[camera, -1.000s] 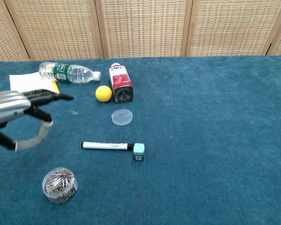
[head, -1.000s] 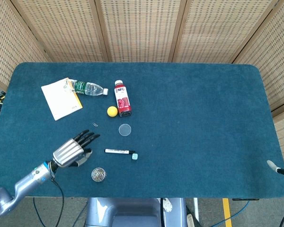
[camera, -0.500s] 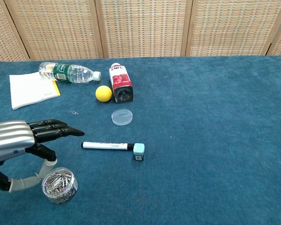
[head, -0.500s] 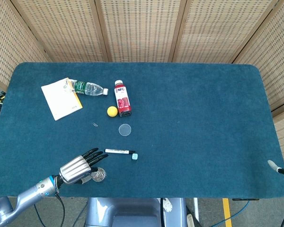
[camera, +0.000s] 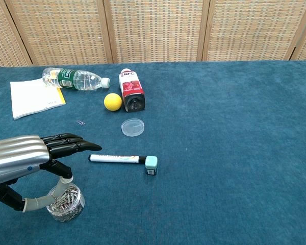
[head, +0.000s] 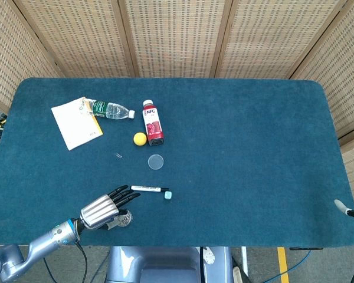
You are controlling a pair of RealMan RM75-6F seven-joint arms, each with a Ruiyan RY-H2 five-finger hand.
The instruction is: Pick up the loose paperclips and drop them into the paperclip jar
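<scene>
The clear paperclip jar (camera: 65,202) stands near the front left edge, full of clips; in the head view the jar (head: 125,219) peeks out beside my left hand. My left hand (camera: 34,159) hovers just over it, fingers stretched forward and thumb hanging down beside the jar; I see nothing held in it. The same hand (head: 104,206) shows in the head view. One loose paperclip (camera: 80,122) lies on the cloth behind the hand, also seen as a small paperclip (head: 118,155) from above. Only pale tips of my right hand (head: 341,207) show at the right edge.
The jar's round clear lid (camera: 132,126) lies near the middle. A marker (camera: 116,158) and a small teal cube (camera: 151,165) lie right of the hand. Further back are a yellow ball (camera: 112,101), a red bottle (camera: 131,90), a water bottle (camera: 74,79) and a paper booklet (camera: 34,97).
My left hand has moved from beside the loose paperclip toward the front edge and now sits over the jar. The loose paperclip has stayed where it was.
</scene>
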